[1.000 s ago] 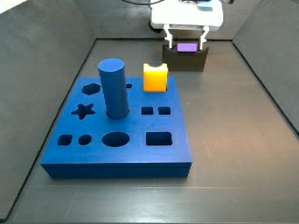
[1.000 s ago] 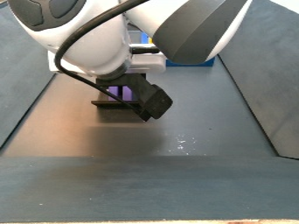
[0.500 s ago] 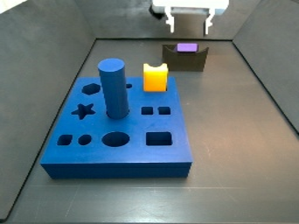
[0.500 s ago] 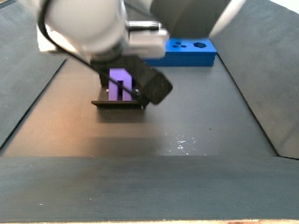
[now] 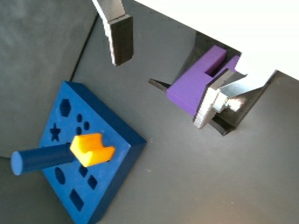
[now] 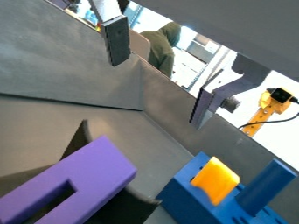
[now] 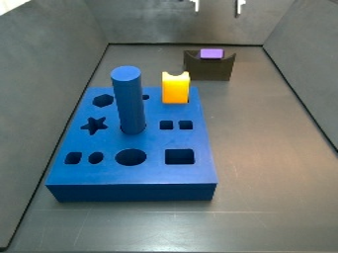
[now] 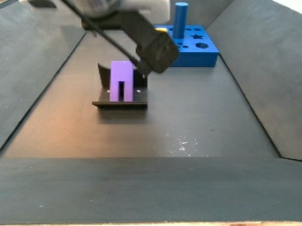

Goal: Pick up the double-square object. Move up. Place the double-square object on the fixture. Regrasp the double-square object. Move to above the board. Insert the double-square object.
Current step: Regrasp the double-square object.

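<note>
The purple double-square object (image 7: 211, 53) rests in the dark fixture (image 7: 211, 67) at the back of the floor; both side views show it (image 8: 122, 81), standing up out of the fixture (image 8: 119, 104). Both wrist views show it (image 5: 201, 80) (image 6: 73, 183) below the gripper. The gripper (image 5: 170, 72) is open and empty, well above the fixture; its silver fingers (image 5: 121, 37) stand wide apart in both wrist views (image 6: 115, 39). Only the fingertips (image 7: 195, 6) show at the upper edge of a side view. The blue board (image 7: 126, 148) lies nearer the front.
A tall blue cylinder (image 7: 126, 98) and a yellow-orange block (image 7: 176, 87) stand in the board. Grey walls enclose the floor. A dark part of the arm (image 8: 156, 49) hangs above the fixture in a side view.
The gripper let go of the double-square object in the fixture and rose straight up, almost out of a side view. The object stayed put.
</note>
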Available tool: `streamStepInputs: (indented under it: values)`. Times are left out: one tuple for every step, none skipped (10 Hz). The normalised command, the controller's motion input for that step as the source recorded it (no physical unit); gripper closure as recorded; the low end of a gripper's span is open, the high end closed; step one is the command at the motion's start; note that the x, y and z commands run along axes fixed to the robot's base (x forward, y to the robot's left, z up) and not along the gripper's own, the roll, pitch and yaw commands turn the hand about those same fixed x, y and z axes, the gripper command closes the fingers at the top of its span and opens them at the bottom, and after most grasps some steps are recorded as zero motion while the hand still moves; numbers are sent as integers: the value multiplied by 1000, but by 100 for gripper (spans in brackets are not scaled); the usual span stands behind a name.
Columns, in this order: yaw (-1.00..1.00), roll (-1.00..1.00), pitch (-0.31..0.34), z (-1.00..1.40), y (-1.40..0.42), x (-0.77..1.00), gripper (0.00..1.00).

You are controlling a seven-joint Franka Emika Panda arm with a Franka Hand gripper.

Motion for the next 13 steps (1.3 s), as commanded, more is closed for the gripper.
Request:
streamStepInputs:
  values:
    - [16, 1000, 53, 700, -777, -99, 0]
    - [16, 1000, 46, 610, -701, -98, 0]
    - [14, 1000, 34, 294, -447, -104, 0]
    - [14, 1000, 32, 160, -344, -90, 0]
    - [14, 1000, 31, 32, -117, -38, 0]
    - [14, 1000, 33, 43, -38, -23, 0]
    - [14, 1000, 32, 25, -36, -15, 0]
    - [14, 1000, 29, 15, -40, -20, 0]
    - [15, 1000, 23, 20, -31, -33, 0]
    - [15, 1000, 18, 17, -29, -37, 0]
    - [16, 1000, 13, 6, -28, -34, 0]
    - [17, 1000, 8, 0, -25, -29, 0]
    - [18, 1000, 2, 5, -25, -24, 0]
